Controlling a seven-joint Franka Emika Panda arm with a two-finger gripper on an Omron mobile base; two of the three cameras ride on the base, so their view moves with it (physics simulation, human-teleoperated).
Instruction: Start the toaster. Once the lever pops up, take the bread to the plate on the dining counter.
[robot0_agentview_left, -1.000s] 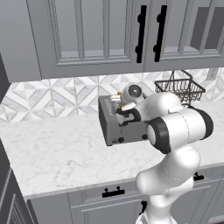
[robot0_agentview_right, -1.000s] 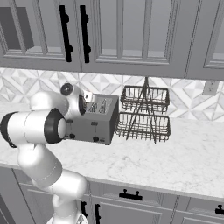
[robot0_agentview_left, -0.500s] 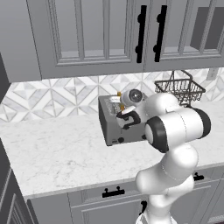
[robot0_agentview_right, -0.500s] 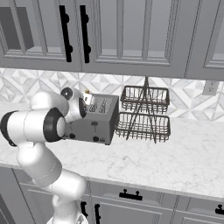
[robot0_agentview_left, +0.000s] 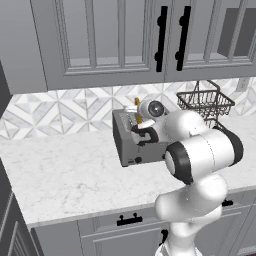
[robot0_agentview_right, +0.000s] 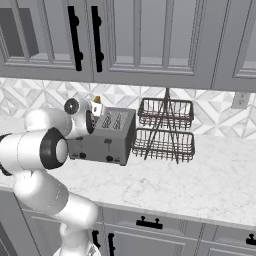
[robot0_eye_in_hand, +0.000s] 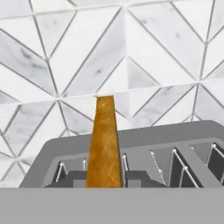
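Note:
The grey toaster (robot0_agentview_left: 131, 145) (robot0_agentview_right: 107, 137) stands on the marble worktop against the tiled wall. A slice of bread (robot0_eye_in_hand: 104, 144) stands upright in one of its top slots (robot0_eye_in_hand: 183, 168), orange-brown crust edge facing me. My gripper (robot0_eye_in_hand: 104, 180) is over the toaster top, shut on the bread with a dark finger (robot0_eye_in_hand: 72, 179) on each side. In the base views the hand (robot0_agentview_left: 142, 117) (robot0_agentview_right: 94, 111) sits at the toaster's top, and the bread's top corner (robot0_agentview_right: 97, 100) pokes out above it. The toaster's levers show on its front. The plate and the dining counter are out of view.
A two-tier dark wire basket rack (robot0_agentview_right: 165, 131) (robot0_agentview_left: 206, 102) stands just right of the toaster. Grey wall cabinets with black handles (robot0_agentview_left: 161, 37) hang overhead. Bare marble worktop (robot0_agentview_left: 65, 175) stretches left of the toaster, and drawer fronts run below.
The jaws have gone from wide open to shut on the bread. The hand has stayed at the toaster's top and the toaster has not moved.

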